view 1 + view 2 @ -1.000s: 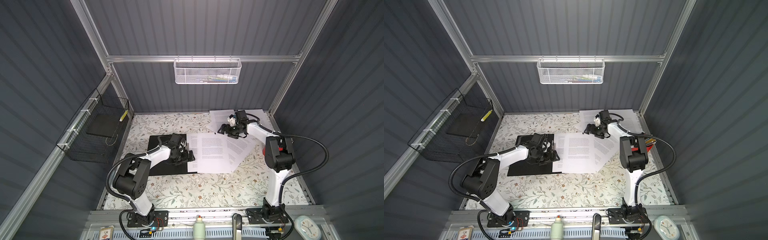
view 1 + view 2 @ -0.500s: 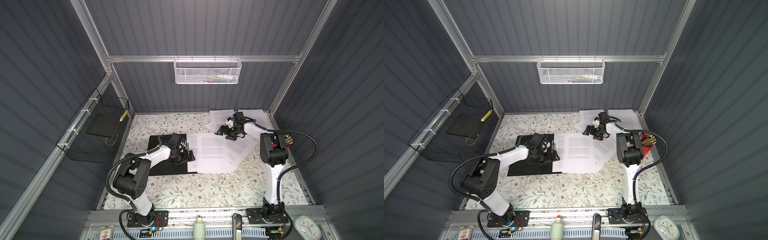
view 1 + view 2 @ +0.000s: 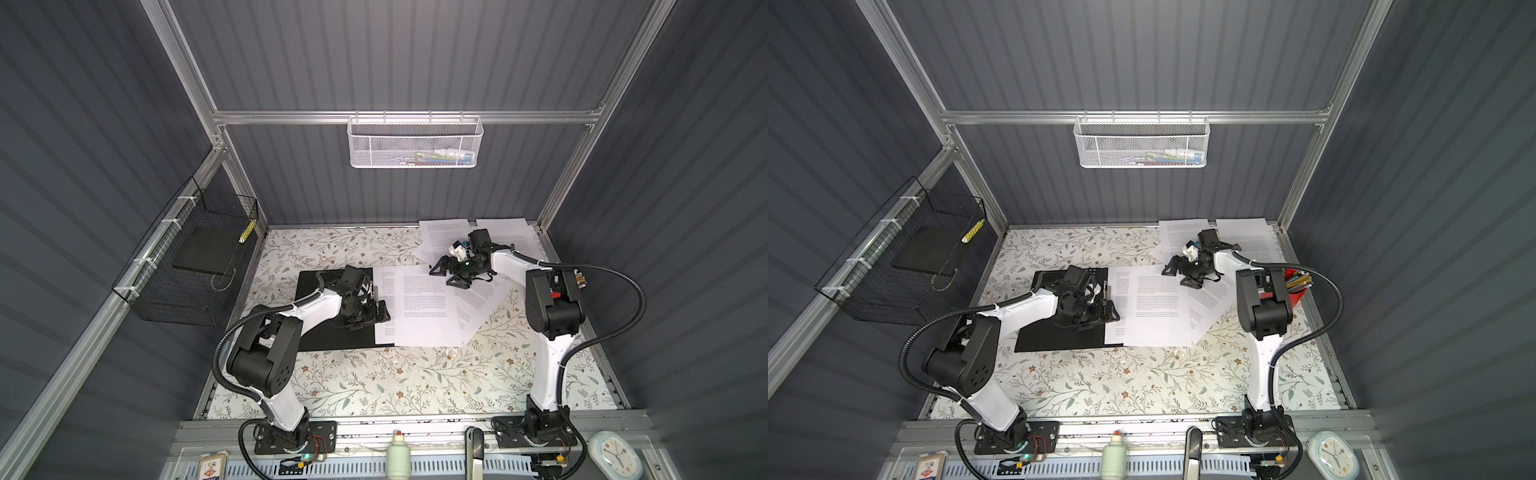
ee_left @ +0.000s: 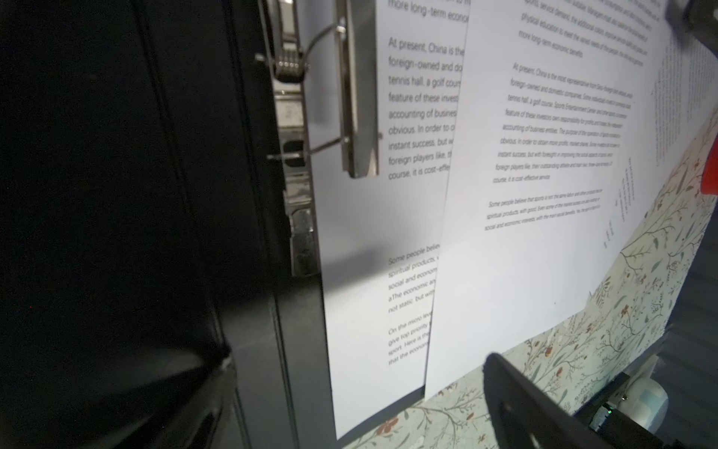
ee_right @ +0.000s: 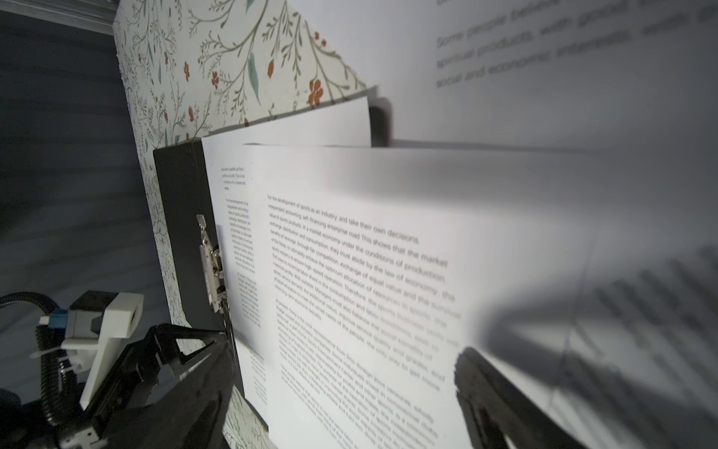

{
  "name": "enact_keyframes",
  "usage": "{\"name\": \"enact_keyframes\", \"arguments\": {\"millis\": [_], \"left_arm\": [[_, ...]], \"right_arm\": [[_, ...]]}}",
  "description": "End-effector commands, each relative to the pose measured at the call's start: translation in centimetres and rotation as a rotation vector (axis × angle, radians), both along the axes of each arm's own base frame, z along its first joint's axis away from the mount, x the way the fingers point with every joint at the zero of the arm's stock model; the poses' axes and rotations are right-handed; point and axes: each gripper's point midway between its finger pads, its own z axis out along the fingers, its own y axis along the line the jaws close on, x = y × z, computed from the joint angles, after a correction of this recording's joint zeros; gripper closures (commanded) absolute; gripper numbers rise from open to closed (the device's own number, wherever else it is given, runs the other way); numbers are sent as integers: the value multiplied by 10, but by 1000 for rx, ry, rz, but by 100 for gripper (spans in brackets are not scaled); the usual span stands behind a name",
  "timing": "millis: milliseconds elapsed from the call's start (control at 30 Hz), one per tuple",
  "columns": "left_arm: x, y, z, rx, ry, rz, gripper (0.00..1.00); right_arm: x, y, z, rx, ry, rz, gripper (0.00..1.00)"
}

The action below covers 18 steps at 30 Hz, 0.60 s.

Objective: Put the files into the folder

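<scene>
The folder [image 3: 332, 341] lies open on the floral table, black inside up, in both top views [image 3: 1054, 337]. Several files [image 3: 419, 316] overlap on its right half and spill rightward; more files [image 3: 444, 232] lie at the back right. My left gripper [image 3: 376, 311] is open over the spine clip [image 4: 357, 97], its fingers either side of a sheet's edge [image 4: 373, 350]. My right gripper [image 3: 449, 275] is open low over the far edge of the top sheet [image 5: 388, 272], nothing between its fingers.
A white mesh basket [image 3: 415, 143] hangs on the back wall and a black wire basket [image 3: 195, 266] on the left wall. A red pen holder [image 3: 1296, 286] stands behind the right arm. A bottle [image 3: 398, 457] and a clock [image 3: 615, 457] sit on the front rail.
My right gripper has slid a little toward the front over the sheets, and its elbow has swung back. The left arm has not moved.
</scene>
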Motion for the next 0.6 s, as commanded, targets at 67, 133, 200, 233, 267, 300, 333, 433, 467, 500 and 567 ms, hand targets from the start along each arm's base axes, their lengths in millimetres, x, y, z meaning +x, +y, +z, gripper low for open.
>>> {"name": "enact_keyframes", "arguments": {"millis": [67,133,200,233,267,300,333,433,467,500,567], "left_arm": [[0,10,47,76,-61,-27,6],[5,1,67,50,-104,-44,11],[5,-15,79,37,-128,-80,17],[5,-26,83,28,-132,-104,24],[4,-36,83,18,-127,-123,33],[4,-46,84,1,-119,-137,43],[4,-59,82,-18,-110,-160,50],[6,-89,70,-28,-92,-201,66],[8,-96,63,-21,-81,-209,70],[14,-104,63,-25,-85,-212,72],[23,-112,51,-16,-71,-208,77]], "right_arm": [[-9,-20,40,-40,-87,-75,10],[-19,-27,37,-56,-66,-90,11],[-29,-32,34,-41,-36,-107,11],[-34,-35,32,-28,-25,-119,12],[-40,-37,30,-21,-9,-126,13],[-44,-39,29,-21,0,-132,14],[-49,-41,25,-23,13,-136,14],[-56,-39,24,-1,3,-135,14],[-59,-39,23,3,9,-134,14],[-62,-39,22,6,13,-135,14],[-68,-40,18,10,22,-137,13]]}}
